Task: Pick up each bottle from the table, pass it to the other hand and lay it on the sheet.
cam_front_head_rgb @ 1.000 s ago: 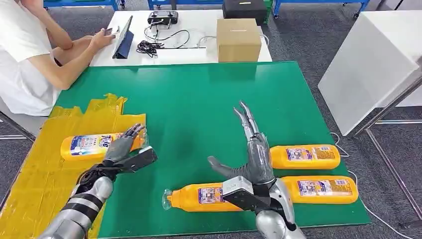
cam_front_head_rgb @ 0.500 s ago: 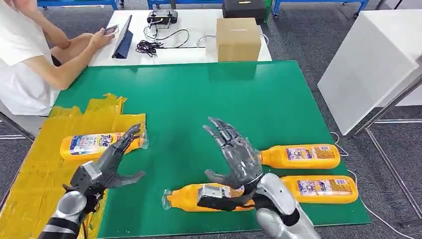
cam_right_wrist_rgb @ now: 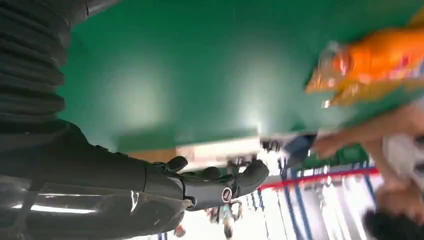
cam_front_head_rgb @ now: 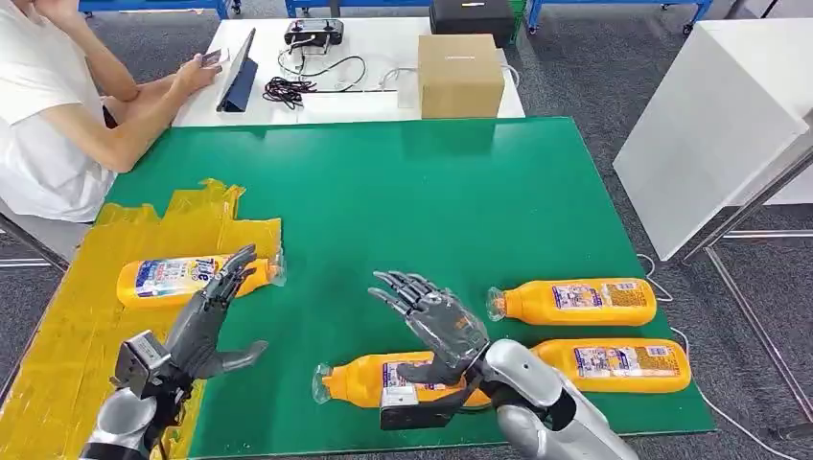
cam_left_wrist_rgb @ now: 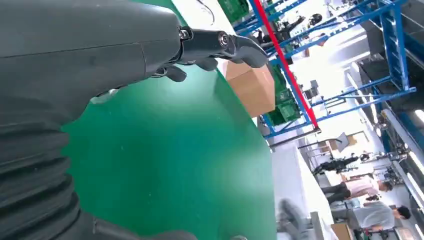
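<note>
One orange bottle (cam_front_head_rgb: 177,279) lies on the yellow sheet (cam_front_head_rgb: 67,345) at the left; the right wrist view shows it blurred (cam_right_wrist_rgb: 380,65). My left hand (cam_front_head_rgb: 204,324) hovers just near of it, fingers spread, holding nothing. A second bottle (cam_front_head_rgb: 369,380) lies on the green mat (cam_front_head_rgb: 403,201) at the front, partly hidden by my right hand (cam_front_head_rgb: 433,324). That hand is above it, fingers apart and empty. Two more bottles (cam_front_head_rgb: 575,301) (cam_front_head_rgb: 621,364) lie side by side at the front right.
A person in a white shirt (cam_front_head_rgb: 43,125) sits at the far left by a white table (cam_front_head_rgb: 374,101). On that table stand a cardboard box (cam_front_head_rgb: 459,76), a tablet and cables. A white cabinet (cam_front_head_rgb: 714,125) stands to the right.
My left hand has drawn back from the bottle on the sheet and spread its fingers. My right hand has turned over, dropped and shifted left above the front bottle.
</note>
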